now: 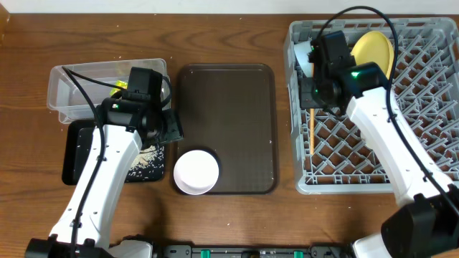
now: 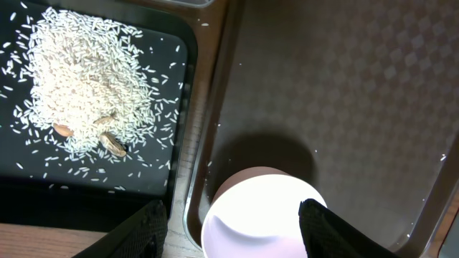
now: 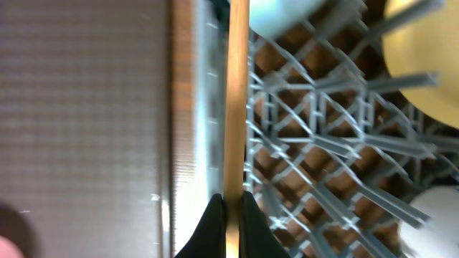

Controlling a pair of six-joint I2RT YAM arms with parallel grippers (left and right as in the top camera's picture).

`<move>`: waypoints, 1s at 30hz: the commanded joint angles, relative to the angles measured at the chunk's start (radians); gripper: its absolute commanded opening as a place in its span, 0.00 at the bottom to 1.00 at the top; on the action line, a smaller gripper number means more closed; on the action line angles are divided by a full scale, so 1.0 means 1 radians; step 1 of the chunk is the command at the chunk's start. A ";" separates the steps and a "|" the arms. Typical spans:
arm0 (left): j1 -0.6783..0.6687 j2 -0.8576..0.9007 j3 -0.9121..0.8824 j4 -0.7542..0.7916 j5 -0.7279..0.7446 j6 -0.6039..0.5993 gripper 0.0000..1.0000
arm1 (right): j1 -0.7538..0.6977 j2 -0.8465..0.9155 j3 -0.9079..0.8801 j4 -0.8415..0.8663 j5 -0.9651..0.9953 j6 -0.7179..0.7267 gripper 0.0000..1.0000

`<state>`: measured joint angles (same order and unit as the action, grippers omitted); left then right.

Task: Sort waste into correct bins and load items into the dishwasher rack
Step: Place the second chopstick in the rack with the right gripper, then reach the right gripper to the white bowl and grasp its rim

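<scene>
one view, right wrist, shows jaws pinching chopstick (image 3: 236, 107).

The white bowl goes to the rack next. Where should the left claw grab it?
Probably the rim, from straight above: the white bowl sits upright, mouth up. Pinch the side facing the middle of the brown tray; the tray lip crowds the other.

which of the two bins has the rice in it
The shallow black rectangular tray: a pile of loose white rice grains lies on it. The clear rectangular plastic tub behind it shows no such pile.
</scene>
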<state>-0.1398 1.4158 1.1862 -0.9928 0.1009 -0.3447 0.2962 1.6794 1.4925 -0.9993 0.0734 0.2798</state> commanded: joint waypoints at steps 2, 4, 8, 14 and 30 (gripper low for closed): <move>0.004 -0.005 0.011 -0.005 -0.012 -0.009 0.62 | -0.023 0.041 -0.032 -0.006 0.020 -0.035 0.01; 0.004 -0.005 0.011 -0.005 -0.012 -0.009 0.62 | -0.023 0.061 -0.035 0.001 0.022 -0.040 0.01; 0.004 -0.005 0.011 -0.006 -0.012 -0.010 0.62 | -0.023 0.097 -0.036 0.023 0.019 -0.050 0.05; 0.004 -0.005 0.011 -0.006 -0.013 -0.009 0.62 | -0.021 0.105 -0.035 0.048 0.019 -0.050 0.28; 0.214 -0.005 0.011 -0.081 -0.090 -0.026 0.62 | 0.096 0.092 -0.034 0.219 -0.366 -0.054 0.30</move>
<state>0.0341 1.4158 1.1862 -1.0607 0.0353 -0.3500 0.3302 1.7817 1.4593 -0.8005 -0.1619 0.2325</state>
